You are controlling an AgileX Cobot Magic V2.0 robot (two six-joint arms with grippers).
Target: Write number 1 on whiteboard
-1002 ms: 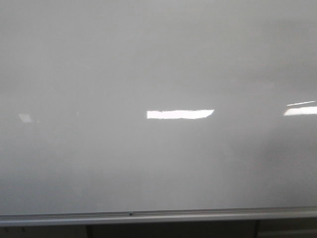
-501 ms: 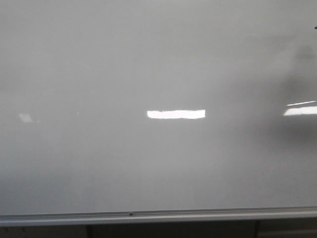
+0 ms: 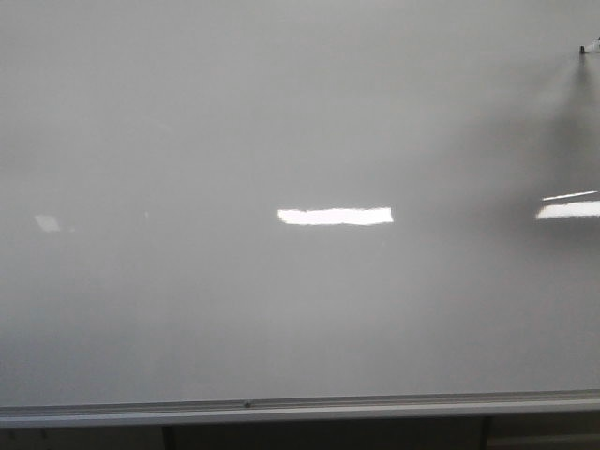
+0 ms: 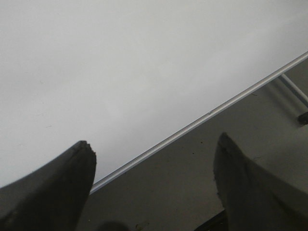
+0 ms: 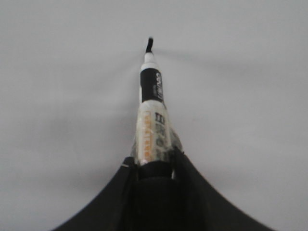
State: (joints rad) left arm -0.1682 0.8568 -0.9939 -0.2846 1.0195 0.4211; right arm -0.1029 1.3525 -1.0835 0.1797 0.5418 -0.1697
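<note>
The whiteboard (image 3: 281,112) fills the front view, with its silver rail (image 3: 281,409) along the bottom. No black stroke of the number 1 shows on it. My right gripper (image 5: 153,161) is shut on a black-and-white marker (image 5: 153,120). The marker's black tip (image 5: 149,44) points at the board and sits at or just off its surface. In the front view only that tip (image 3: 583,49) shows, at the upper right edge, with a grey shadow below it. My left gripper (image 4: 154,149) is open and empty, low by the rail (image 4: 202,120).
Bright light reflections (image 3: 335,216) lie across the board's middle and right edge (image 3: 568,209). Below the rail are dark floor (image 4: 192,183) and a stand leg (image 4: 293,89).
The marker tip has come into the front view at the upper right edge. Its shadow on the board has grown darker and moved up.
</note>
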